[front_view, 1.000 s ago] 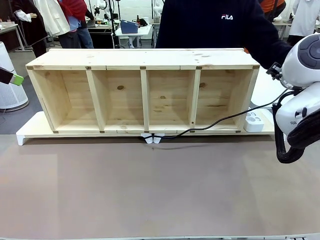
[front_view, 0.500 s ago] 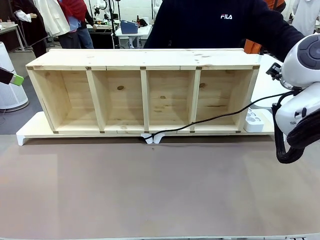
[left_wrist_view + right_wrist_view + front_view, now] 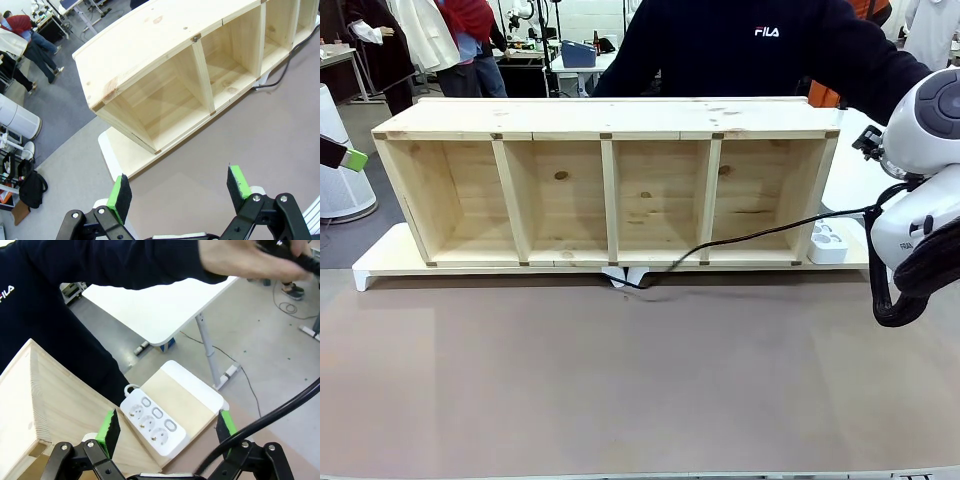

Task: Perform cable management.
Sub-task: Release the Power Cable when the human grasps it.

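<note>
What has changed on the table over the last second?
The cable has sagged a little at its right end, still rising toward the person's hand, and its slack near the shelf's front middle has shifted. The person has leaned sideways. The shelf, the power strip and both arms stayed put.

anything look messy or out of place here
The black cable trails loose across the front of the wooden shelf, from its right end down to the table near the middle divider. The white power strip beside the shelf has nothing plugged in.
</note>
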Motion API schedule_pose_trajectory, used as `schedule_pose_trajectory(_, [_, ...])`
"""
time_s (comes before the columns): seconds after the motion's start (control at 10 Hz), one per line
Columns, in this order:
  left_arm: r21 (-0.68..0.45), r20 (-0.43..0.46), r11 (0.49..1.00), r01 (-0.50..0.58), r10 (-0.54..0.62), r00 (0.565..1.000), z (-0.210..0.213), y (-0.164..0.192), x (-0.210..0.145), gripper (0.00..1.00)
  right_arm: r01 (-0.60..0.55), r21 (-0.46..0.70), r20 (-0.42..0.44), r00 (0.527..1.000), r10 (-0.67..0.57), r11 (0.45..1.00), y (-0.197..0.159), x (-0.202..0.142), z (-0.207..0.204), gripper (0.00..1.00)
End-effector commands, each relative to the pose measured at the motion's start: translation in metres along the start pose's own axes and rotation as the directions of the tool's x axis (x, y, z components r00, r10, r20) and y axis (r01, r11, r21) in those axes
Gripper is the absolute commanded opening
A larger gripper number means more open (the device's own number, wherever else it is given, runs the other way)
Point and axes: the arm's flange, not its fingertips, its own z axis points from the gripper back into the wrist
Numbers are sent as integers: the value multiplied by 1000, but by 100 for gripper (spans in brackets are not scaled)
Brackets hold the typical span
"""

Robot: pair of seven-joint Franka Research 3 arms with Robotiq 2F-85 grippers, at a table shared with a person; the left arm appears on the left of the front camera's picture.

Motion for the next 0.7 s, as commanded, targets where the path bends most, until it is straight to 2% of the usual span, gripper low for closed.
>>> schedule_pose_trajectory(0.0, [5,12,1000,-2,2,1000,-2,1,1,100,-2,-5,-7,1000,2,1000,-1,0,-2,100])
schedule_pose_trajectory(0.6, [5,12,1000,-2,2,1000,-2,1,1,100,-2,-5,-7,1000,2,1000,-1,0,-2,100])
